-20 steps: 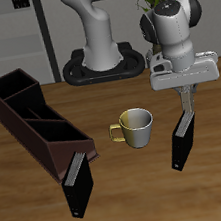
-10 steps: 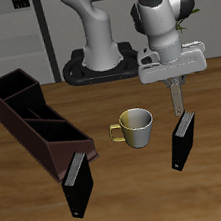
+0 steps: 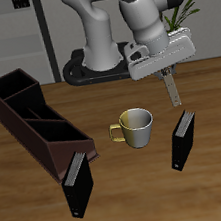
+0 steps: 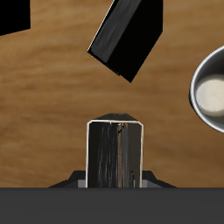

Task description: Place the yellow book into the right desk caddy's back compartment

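- The yellow book (image 3: 172,90) hangs upright in the air, clamped at its top edge in the gripper (image 3: 164,71), above the worktop (image 3: 220,115) and just beyond the mug (image 3: 136,127). The wrist view shows the book (image 4: 114,155) edge-on between the jaws.
- Its long axis runs nearly vertical, with a slight tilt.
- The right desk caddy (image 3: 36,126) lies well apart from the held book, across the mug, running from near the front toward the back. Its back compartment (image 3: 10,87) is the far end cell, open-topped and seemingly empty.
- My judgement: the carry must go sideways over the mug and farther back, then down into that cell with the book kept upright.
- Two black books stand on the worktop: one (image 3: 182,140) just below the held book, another (image 3: 77,184) touching the caddy's near end.
- Behind stand the robot base (image 3: 100,63), a plant (image 3: 182,5), and shelving.
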